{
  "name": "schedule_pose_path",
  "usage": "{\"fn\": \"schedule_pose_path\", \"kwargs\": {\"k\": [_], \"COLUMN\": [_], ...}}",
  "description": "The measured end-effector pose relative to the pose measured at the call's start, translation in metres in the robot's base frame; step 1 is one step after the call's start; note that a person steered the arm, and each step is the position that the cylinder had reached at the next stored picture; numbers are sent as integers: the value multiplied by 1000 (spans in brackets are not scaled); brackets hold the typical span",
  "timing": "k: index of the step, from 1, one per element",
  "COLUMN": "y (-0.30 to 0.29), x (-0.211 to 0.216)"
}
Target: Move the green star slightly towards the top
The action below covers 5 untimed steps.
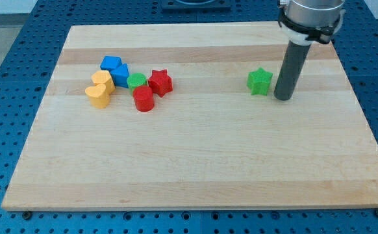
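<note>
Nearest the view's bottom, the wooden board point(195, 175) lies bare before us, and nothing stands between that edge and the blocks. Farther up, at the view's left, a cluster sits tightly together: a red cylinder point(143, 99) closest to us, a yellow heart and a yellow hexagon at its left, a green cylinder point(136, 81) and a red star point(160, 82) just behind, and blue blocks point(115, 70) at the back, their shape hard to make out. Well apart from that group, at the view's right, sits the green star point(259, 81), alone. Our tip point(282, 97) rests on the board just beside the star, on its right and a shade nearer the view's bottom; we carry only a plain rod, with no jaws to spread or close, so nothing is clamped, and the rod seems not to touch the star. We judge the push has not begun: to send the star towards the view's top we must first get below it. The risk lies in that repositioning. Sliding leftwards from here would knock the star sideways toward the cluster. A contact off the star's middle could spin it or let it slip away, and too long a push would overshoot "slightly".
</note>
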<state>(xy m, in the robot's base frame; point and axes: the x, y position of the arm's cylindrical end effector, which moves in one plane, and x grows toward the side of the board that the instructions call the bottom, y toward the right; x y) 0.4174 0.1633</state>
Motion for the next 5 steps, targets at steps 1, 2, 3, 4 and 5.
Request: {"fn": "schedule_pose_path", "kwargs": {"k": [1, 2, 3, 4, 5], "y": [-2, -6, -13, -30, -48], "x": [-5, -16, -20, -19, -15]}}
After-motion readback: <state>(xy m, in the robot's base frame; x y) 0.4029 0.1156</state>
